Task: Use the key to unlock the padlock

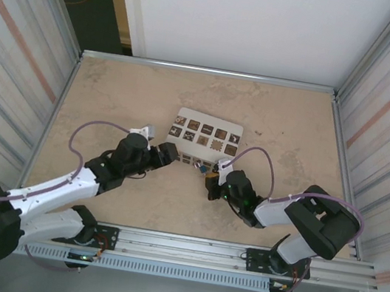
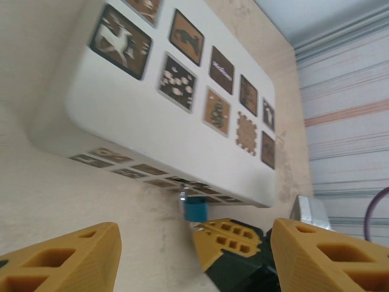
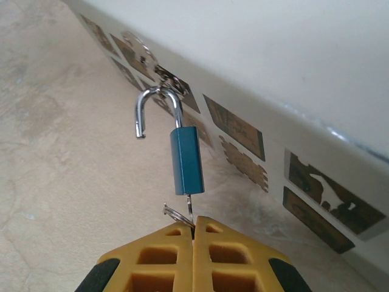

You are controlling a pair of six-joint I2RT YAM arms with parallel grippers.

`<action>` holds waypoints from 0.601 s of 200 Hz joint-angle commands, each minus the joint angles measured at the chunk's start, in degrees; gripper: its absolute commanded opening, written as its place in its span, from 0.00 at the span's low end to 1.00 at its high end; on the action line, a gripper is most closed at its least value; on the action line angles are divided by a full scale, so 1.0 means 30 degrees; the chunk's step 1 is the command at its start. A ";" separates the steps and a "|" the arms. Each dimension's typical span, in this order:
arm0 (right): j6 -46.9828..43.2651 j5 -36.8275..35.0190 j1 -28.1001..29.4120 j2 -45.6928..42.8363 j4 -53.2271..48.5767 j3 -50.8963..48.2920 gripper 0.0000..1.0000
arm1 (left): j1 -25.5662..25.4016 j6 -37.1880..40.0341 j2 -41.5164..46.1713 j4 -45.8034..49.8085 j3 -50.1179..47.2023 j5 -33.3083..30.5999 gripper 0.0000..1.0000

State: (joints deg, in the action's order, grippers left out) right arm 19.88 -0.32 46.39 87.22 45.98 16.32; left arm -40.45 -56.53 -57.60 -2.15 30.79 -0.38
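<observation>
The right hand point(image 3: 193, 234) is pinched shut on the key point(image 3: 189, 205), which sits in the padlock point(image 3: 185, 161) just past its tips. The loop point(image 3: 141, 115) is open but hooked on the box point(image 3: 273, 61). A hard pull could slip the key out. The left hand point(image 2: 191, 252) is open nearby.

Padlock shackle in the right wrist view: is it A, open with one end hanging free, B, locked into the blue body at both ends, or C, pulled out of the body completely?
A: one end of the shackle hangs free in the air, only its other leg entering the blue padlock, with the key in its base.
</observation>
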 commanded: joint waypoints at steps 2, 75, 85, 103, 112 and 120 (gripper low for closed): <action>0.1422 0.1356 -0.0561 -0.0242 -0.1069 -0.0282 0.00 | 0.0108 0.1839 0.0921 0.2228 0.0325 -0.1629 0.67; 0.1786 0.1783 -0.1106 0.0613 -0.0882 -0.0195 0.00 | 0.0323 0.3585 0.2070 0.4240 0.0490 -0.3095 0.70; 0.1840 0.1607 -0.1109 0.0662 -0.0882 -0.0240 0.00 | 0.0563 0.3718 0.2119 0.4473 0.0519 -0.2997 0.71; 0.1933 0.1380 -0.1125 0.0585 -0.0912 -0.0286 0.06 | 0.1312 0.3710 0.2229 0.4499 0.0339 -0.2241 0.73; 0.1956 0.1395 -0.1145 0.0506 -0.1011 -0.0312 0.08 | 0.1822 0.3684 0.2293 0.4328 0.0180 -0.1645 0.73; 0.1908 0.1423 -0.1163 0.0398 -0.1127 -0.0312 0.11 | 0.2260 0.3598 0.2354 0.4170 0.0033 -0.1089 0.73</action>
State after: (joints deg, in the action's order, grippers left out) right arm 24.01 4.78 43.46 88.44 44.86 16.10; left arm -36.71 -47.18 -51.94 9.65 30.76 -6.52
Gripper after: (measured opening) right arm 0.075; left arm 0.727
